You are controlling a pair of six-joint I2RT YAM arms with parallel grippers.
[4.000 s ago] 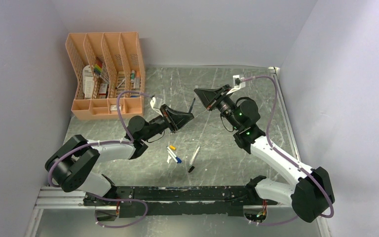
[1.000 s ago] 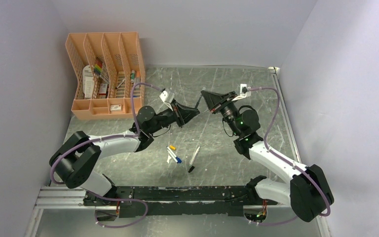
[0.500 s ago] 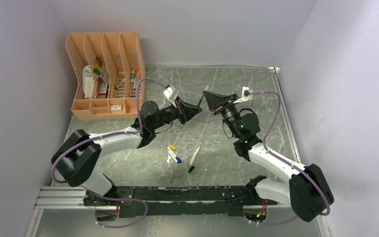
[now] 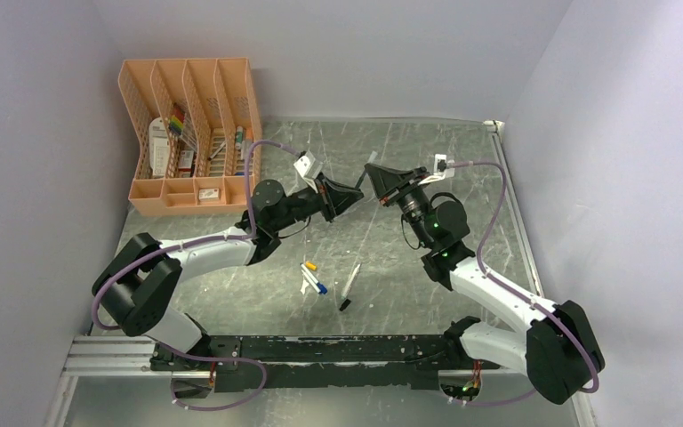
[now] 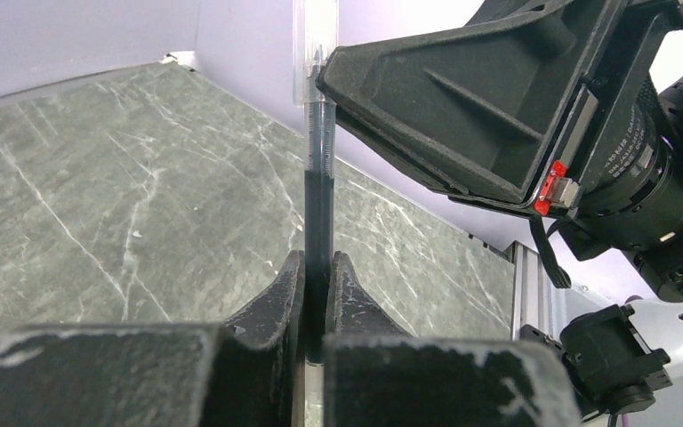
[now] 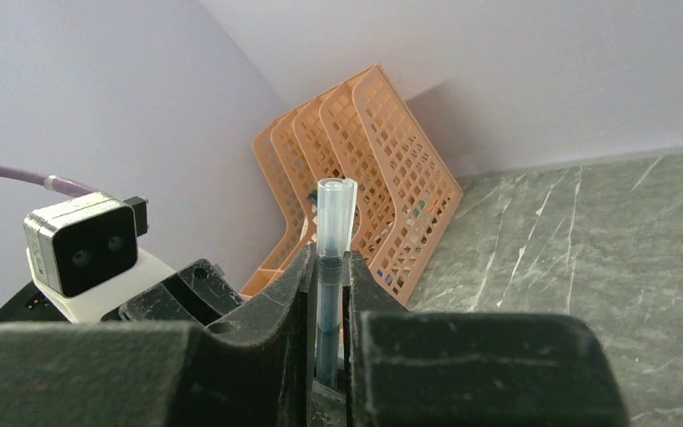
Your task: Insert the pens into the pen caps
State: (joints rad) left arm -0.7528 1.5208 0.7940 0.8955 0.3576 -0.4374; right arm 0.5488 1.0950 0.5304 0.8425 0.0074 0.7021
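Left fingers (image 5: pixel 271 311) clamped low on the dark pen (image 5: pixel 318 205); right fingers (image 6: pixel 285 302) pinch a separate clear pen cap (its rim pokes out above them). Pen held up off the surface (image 4: pixel 391 142), a white pen (image 4: pixel 353 277) lying below.

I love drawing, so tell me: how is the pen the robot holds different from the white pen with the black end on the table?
The dark pen is clamped by the left gripper while the right gripper holds its clear cap; the white pen is untouched. The dark pen is up in the air; the white pen lies flat on the table. Both are slim pens.
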